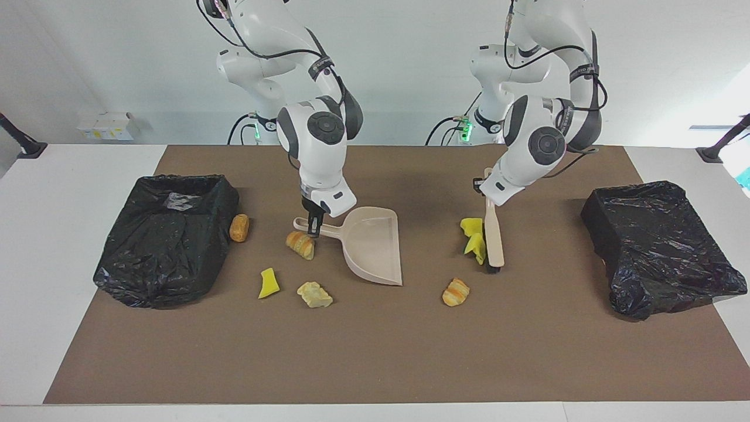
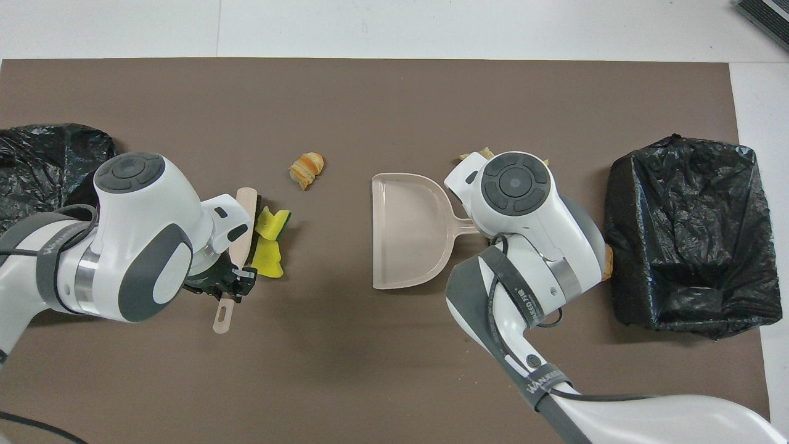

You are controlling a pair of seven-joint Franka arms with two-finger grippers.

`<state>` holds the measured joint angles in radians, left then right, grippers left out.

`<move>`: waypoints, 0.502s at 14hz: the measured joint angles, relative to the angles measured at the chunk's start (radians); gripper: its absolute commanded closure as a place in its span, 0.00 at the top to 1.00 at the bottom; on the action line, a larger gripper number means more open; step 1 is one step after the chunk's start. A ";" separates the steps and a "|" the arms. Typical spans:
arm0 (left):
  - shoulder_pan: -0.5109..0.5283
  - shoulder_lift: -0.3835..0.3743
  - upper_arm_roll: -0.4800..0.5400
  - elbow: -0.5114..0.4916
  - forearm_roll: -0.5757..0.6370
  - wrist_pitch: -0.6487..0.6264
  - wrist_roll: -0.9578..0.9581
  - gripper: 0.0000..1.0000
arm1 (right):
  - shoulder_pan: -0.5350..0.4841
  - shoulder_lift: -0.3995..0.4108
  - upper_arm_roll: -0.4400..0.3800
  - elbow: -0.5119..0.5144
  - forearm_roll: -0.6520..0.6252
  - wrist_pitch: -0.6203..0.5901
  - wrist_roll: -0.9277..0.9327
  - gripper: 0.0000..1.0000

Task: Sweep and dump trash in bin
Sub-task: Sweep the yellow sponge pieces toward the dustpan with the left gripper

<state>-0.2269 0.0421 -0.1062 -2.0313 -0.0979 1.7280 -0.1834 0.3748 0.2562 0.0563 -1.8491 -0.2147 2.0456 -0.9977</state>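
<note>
My left gripper is shut on the handle of the beige brush, whose black bristles rest on the mat. Two yellow foam scraps are bunched against the brush. A brown pastry scrap lies farther from the robots. My right gripper is shut on the handle of the beige dustpan, which rests on the mat. Beside the handle lies a pastry scrap; a yellow scrap, a pale lump and a brown lump are nearby.
One black-bagged bin stands at the right arm's end of the brown mat, another at the left arm's end. The brown lump touches the first bin's side. In the overhead view the right arm covers most scraps near it.
</note>
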 measured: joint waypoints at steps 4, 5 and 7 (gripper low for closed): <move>-0.017 -0.076 -0.006 0.013 -0.024 -0.007 -0.011 0.00 | 0.021 0.008 0.000 -0.006 0.000 0.021 0.008 0.00; -0.016 -0.078 0.002 0.012 -0.024 -0.013 -0.011 0.00 | 0.023 0.009 0.000 -0.006 0.000 0.022 0.009 0.00; -0.005 -0.077 0.017 0.007 -0.024 -0.028 -0.011 0.00 | 0.024 0.011 0.000 -0.006 0.000 0.023 0.009 0.00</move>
<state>-0.2319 -0.0352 -0.0891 -2.0243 -0.1218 1.7000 -0.1943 0.3988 0.2676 0.0566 -1.8552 -0.2146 2.0687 -0.9884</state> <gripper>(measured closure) 0.744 0.674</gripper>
